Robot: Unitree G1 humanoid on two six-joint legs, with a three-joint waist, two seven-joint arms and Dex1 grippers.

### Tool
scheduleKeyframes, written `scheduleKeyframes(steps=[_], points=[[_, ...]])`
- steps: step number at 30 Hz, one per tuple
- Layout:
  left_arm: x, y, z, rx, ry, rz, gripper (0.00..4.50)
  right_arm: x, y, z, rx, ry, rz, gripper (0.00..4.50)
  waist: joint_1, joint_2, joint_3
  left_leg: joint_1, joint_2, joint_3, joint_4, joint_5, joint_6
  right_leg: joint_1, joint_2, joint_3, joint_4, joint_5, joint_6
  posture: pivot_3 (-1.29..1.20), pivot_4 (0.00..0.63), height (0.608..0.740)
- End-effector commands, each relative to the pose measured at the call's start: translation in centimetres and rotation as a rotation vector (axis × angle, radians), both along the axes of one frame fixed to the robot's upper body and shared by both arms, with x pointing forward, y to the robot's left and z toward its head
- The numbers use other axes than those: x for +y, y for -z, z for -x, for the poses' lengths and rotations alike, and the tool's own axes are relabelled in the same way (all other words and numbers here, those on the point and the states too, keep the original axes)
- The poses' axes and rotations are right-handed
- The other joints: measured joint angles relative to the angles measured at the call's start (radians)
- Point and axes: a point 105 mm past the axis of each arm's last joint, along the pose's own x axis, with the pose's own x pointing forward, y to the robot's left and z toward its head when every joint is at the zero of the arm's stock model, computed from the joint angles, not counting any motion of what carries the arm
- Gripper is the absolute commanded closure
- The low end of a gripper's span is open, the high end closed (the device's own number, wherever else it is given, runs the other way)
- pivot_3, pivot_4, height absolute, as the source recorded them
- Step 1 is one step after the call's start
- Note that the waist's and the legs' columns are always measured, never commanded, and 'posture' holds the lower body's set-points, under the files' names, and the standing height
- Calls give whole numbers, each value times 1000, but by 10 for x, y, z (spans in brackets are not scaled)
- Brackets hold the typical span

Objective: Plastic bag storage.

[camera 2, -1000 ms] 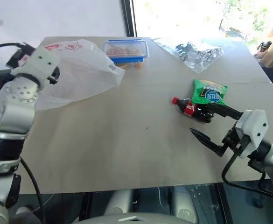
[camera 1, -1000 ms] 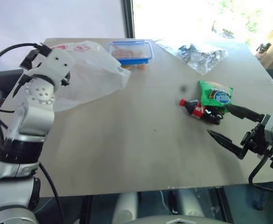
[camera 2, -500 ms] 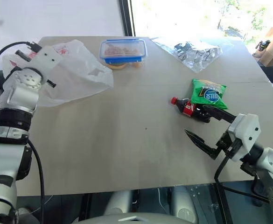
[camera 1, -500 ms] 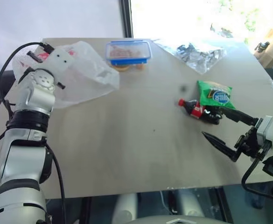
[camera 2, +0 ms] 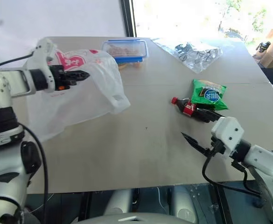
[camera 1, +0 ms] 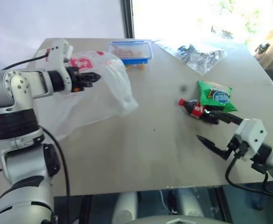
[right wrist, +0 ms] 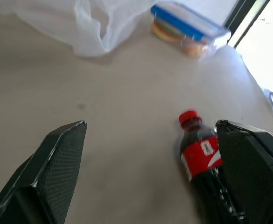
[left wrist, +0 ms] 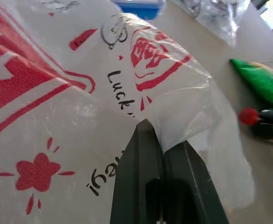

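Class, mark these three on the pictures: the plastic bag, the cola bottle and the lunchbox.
plastic bag (camera 2: pixel 87 91), right eye view, on its draped white side.
cola bottle (camera 1: pixel 198 110), left eye view, on its red label.
lunchbox (camera 2: pixel 125 50), right eye view, on its blue-rimmed lid.

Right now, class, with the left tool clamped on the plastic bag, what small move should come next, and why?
Probably bring the open right tool across towards the plastic bag. The left tool is shut on one fold, lifting it, while the rest drapes loose on the table. A second grip seems needed to gather it; the cola bottle lies close by.
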Motion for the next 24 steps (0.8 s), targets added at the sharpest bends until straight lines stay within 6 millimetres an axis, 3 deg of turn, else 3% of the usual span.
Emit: scheduleKeyframes(steps=[1,6,11,13,19,24], points=[[-16,-26,2,-91,22,15,4481,-17,7,-20,37,111,57,0,0,0,0,0,0,0,2,0,0,0,0,0,0,0,0,0,150,740],[-36,-25,-1,-103,44,17,4481,-32,11,-49,30,188,144,0,-7,0,0,0,0,0,3,0,0,0,0,1,4,0,0,0,150,740],[-48,-32,-5,-124,39,43,4481,-30,15,-68,44,175,207,0,-15,0,0,0,0,0,3,0,0,-1,0,1,6,0,0,0,150,740],[-53,-40,-6,-131,57,127,4481,-28,15,-76,54,164,226,0,-18,0,0,-1,-1,0,3,0,0,-1,0,1,5,0,0,0,150,740],[-50,-67,-3,-209,44,204,4481,-32,28,-91,138,155,281,0,-23,0,1,0,-1,0,3,0,0,-1,-1,1,5,0,0,0,150,740],[-29,-56,-1,-187,-11,188,4481,-31,40,-93,293,146,219,0,-26,0,1,1,-1,0,3,0,-1,-1,-1,2,6,0,0,0,150,740]])
